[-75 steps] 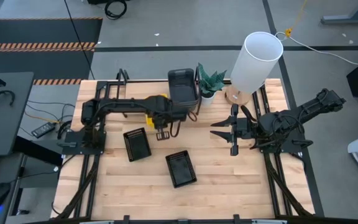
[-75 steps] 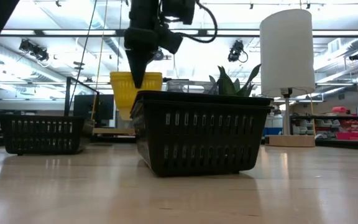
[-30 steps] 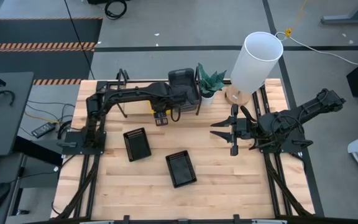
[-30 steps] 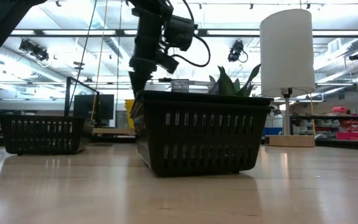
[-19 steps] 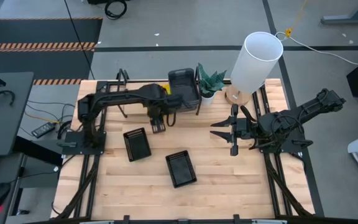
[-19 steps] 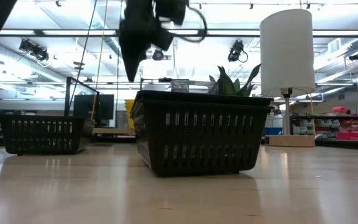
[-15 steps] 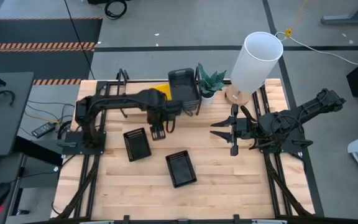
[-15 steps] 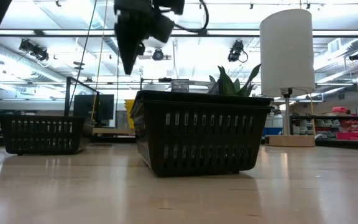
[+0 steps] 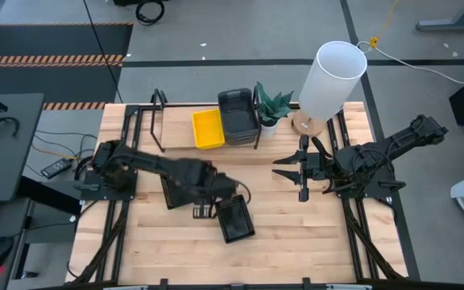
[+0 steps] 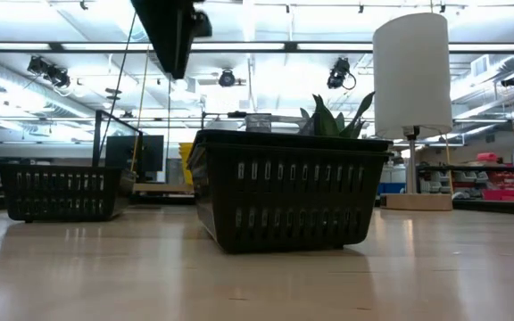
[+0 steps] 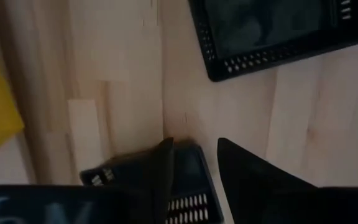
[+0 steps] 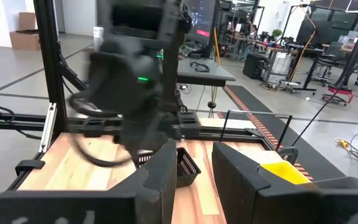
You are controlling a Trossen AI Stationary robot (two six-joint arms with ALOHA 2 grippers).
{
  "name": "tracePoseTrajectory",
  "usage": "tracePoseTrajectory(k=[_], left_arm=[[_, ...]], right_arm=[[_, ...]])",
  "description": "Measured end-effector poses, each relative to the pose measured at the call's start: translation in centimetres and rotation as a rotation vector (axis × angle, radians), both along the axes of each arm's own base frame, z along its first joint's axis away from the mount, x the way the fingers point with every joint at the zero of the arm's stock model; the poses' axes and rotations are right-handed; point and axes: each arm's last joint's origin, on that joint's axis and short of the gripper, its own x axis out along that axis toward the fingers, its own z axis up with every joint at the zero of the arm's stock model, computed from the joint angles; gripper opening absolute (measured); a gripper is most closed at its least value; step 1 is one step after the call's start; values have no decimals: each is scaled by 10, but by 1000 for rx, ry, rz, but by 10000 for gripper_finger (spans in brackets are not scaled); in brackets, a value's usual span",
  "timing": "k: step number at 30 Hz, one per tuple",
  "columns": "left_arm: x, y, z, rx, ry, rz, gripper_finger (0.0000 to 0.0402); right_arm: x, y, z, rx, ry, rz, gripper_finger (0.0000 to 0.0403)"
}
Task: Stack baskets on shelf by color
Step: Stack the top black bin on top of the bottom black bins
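A yellow basket (image 9: 208,129) and a stack of dark grey baskets (image 9: 238,117) rest on the shelf (image 9: 176,130) at the table's far edge. Two black mesh baskets lie on the tabletop, one (image 9: 235,219) near the middle and one (image 9: 172,196) to its left, partly under my left arm. My left gripper (image 9: 203,211) hangs between them, pointing down and open, with nothing between its fingers (image 11: 166,168). In the left wrist view one black basket (image 11: 272,31) lies ahead and another (image 11: 148,180) lies below the fingers. My right gripper (image 9: 279,167) waits level and open at the right.
A tall white lamp (image 9: 333,76) and a small potted plant (image 9: 272,105) stand at the far edge, right of the shelf. In the low view, the nearer black basket (image 10: 288,192) fills the middle, with the other (image 10: 56,192) at the left.
My left gripper has swung away from the shelf toward the table's near edge and risen a little. It now hangs over the gap between the two black baskets. The yellow basket has been set down on the shelf, now uncovered by the arm.
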Motion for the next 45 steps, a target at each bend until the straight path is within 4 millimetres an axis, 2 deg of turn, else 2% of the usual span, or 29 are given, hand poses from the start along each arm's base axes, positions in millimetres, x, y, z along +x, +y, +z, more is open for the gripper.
tracePoseTrajectory(k=[4,11,14,17,20,24,31,35,45], left_arm=[[-5,-26,0,75,-43,-48,123],[-15,-56,1,196,-84,-198,117],[-16,-68,-7,215,-126,-285,116],[-26,-75,-20,221,-137,-361,116],[-42,-72,-30,248,-124,-372,116],[-63,-59,-32,214,-178,-259,116],[-93,-39,-44,106,-236,115,123],[-97,-37,-61,40,-211,246,140],[-96,-29,-90,-50,-222,352,180]], right_arm=[[0,0,0,0,0,0,108],[0,0,0,0,0,1,108],[0,0,0,0,0,1,108],[0,0,0,-1,1,1,108],[0,0,0,-2,3,1,108],[0,0,0,-2,0,1,108],[0,0,0,-3,0,1,108],[0,0,0,-3,0,1,108],[0,0,1,-7,-7,2,108]])
